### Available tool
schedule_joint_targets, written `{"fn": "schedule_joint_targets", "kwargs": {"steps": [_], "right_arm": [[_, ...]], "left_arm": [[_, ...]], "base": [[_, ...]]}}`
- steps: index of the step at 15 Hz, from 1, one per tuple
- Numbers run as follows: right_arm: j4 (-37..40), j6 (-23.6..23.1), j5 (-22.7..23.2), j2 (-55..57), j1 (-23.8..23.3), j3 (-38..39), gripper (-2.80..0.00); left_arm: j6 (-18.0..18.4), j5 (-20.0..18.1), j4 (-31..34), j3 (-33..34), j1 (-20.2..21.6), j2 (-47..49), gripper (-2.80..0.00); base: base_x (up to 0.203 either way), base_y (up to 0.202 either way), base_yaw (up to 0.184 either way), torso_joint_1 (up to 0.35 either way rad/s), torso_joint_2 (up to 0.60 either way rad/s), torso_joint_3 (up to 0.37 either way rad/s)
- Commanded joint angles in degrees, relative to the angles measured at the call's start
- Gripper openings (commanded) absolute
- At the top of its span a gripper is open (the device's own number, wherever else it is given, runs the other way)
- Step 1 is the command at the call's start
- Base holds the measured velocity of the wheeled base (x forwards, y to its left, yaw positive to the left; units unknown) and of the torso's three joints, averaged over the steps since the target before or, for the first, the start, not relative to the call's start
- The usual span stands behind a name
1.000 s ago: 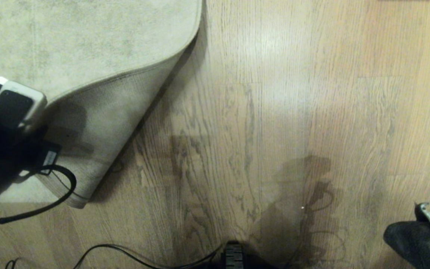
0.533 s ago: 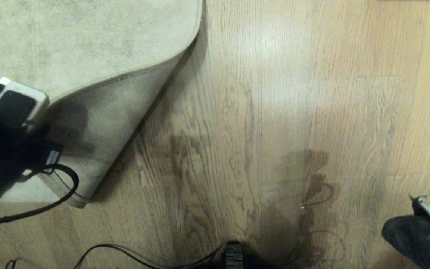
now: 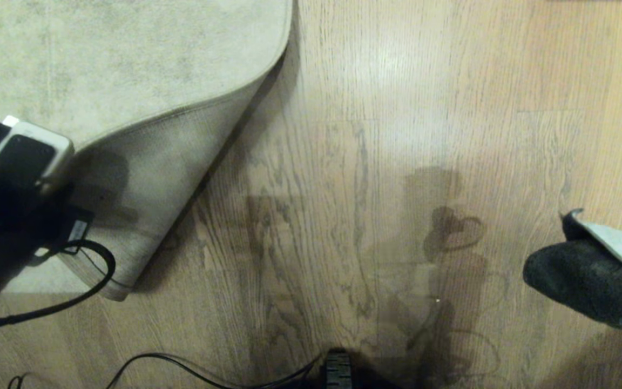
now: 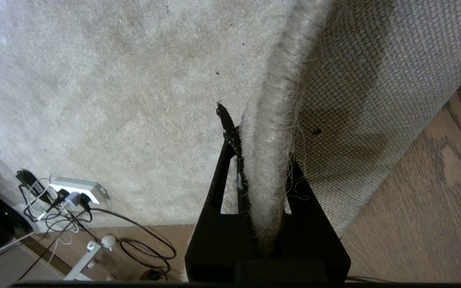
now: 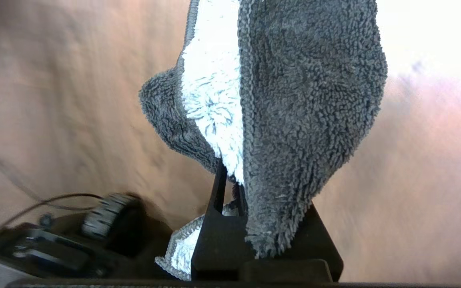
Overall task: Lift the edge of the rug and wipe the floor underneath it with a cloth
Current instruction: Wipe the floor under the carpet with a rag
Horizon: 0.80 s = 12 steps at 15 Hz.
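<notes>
Head view: rug corner peeled back, woven backing up, bare floor beside it; cloth well apart from rug.
Left wrist: left gripper clamped on rug edge.
Right wrist: right gripper pinching fluffy grey-and-white cloth.
Best swept low, close beside the fold.

Bare floor lies open between the raised rug corner at the left and the cloth at the right. Black cables cross the near strip; a power strip sits on the rug, near its edge.
</notes>
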Motion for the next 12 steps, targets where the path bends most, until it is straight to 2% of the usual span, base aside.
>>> {"fn": "schedule_joint_targets", "kwargs": {"steps": [1, 3, 7, 10, 12], "right_arm": [[-5.0, -1.1, 4.2, 13.3, 0.1, -2.5, -2.80], [-8.7, -2.8, 7.2, 19.9, 1.6, -4.0, -2.80], [-16.2, -4.1, 8.1, 31.2, 12.2, -6.4, -2.80], [-21.5, -5.4, 5.6, 38.5, 19.7, -7.1, -2.80], [-26.1, -5.5, 0.7, 44.0, 26.1, -7.6, -2.80]], "left_arm": [[0.2, 0.2, -0.2, 0.1, 0.0, 0.3, -2.80], [0.2, 0.2, -0.8, 0.1, 0.0, 0.6, -2.80], [0.2, 0.2, -3.8, 0.2, 0.0, 2.3, -2.80], [0.3, 0.2, -4.2, 0.1, 0.0, 2.8, -2.80], [0.3, 0.2, -4.2, 0.2, 0.1, 2.8, -2.80]], "base": [[0.000, 0.000, 0.000, 0.000, 0.00, 0.000], [0.000, 0.000, 0.000, 0.000, 0.00, 0.000], [0.000, 0.000, 0.000, 0.000, 0.00, 0.000], [0.000, 0.000, 0.000, 0.000, 0.00, 0.000], [0.000, 0.000, 0.000, 0.000, 0.00, 0.000]]}}
